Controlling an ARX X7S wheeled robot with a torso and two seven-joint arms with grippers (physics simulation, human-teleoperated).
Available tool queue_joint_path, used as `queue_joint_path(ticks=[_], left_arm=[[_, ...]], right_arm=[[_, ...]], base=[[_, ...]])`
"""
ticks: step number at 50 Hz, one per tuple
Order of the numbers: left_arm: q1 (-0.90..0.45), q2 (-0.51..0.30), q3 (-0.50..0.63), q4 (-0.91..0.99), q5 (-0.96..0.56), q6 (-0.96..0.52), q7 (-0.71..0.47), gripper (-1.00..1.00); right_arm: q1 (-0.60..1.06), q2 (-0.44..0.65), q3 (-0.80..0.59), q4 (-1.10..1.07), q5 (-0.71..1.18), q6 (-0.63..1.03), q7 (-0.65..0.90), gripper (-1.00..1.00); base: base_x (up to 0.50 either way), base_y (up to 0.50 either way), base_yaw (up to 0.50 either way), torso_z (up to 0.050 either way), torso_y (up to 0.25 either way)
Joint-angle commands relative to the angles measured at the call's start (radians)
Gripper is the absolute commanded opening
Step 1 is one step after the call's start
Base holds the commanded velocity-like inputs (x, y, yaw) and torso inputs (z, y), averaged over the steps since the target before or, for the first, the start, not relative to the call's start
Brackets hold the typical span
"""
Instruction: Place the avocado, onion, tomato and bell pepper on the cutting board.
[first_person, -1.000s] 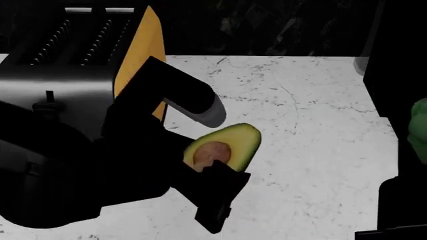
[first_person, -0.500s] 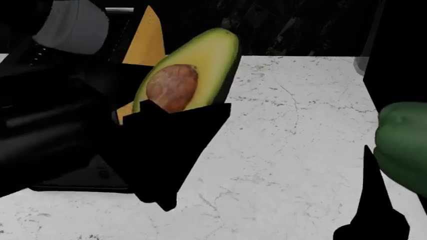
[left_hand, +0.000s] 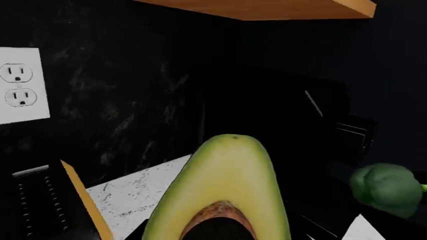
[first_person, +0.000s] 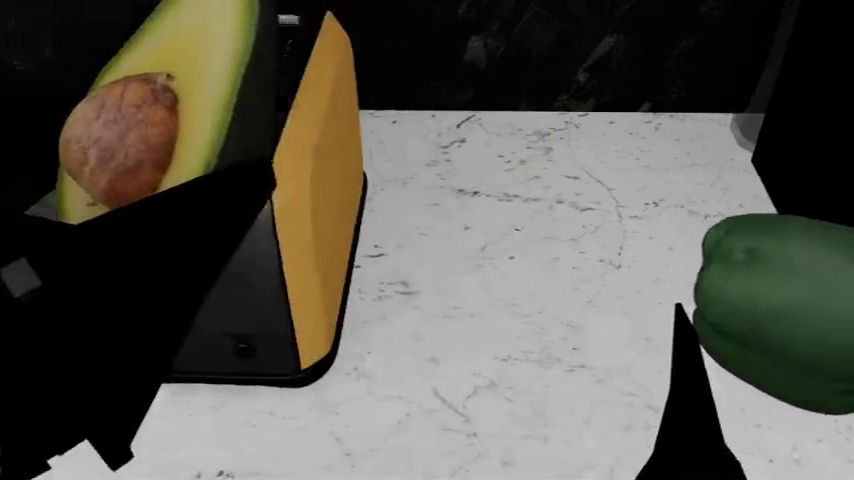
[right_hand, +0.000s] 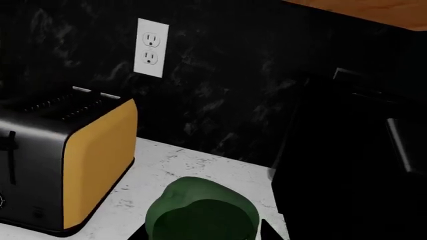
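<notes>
the left gripper (first_person: 147, 215) grips the halved avocado (first_person: 154, 100), pit facing out, lifted above the marble counter (first_person: 534, 270) in front of a black-and-orange toaster (first_person: 318, 200). the right gripper (right_hand: 203, 232) clasps the green bell pepper (first_person: 781, 305), raised over the counter's right side, near a dark appliance.

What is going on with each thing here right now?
avocado: halved, pit showing, lifted off the counter in the left pincer.
bell pepper: whole, held up by the right pincer.
toaster: standing upright on the counter, slots empty.
</notes>
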Motion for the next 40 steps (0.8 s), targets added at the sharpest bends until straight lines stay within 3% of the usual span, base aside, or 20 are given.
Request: queue_joint_path(ticks=[1,16,40], left_arm=[[0.049,-0.064,-0.102,0.07,-0.045,0.051,0.002,-1.0],[0.041,-0.074,-0.103,0.067,-0.049,0.067,-0.003,-1.0],[0.056,-0.071,-0.092,0.089,-0.048,0.084,0.0,-1.0]], right_arm=[[0.038,-0.062,-0.012,-0.012,-0.028,-0.002,0.007,-1.0],[0.063,-0.072,-0.035,-0.021,-0.028,-0.022,0.016,-1.0],[-0.009,-0.017,-0.006,-0.049,-0.085,-0.049,-0.049,-1.0]], base=[[0.0,0.5,0.0,0.0,0.0],[-0.01,0.5,0.0,0.0,0.0],[-0.32,0.49,0.0,0.0,0.0]])
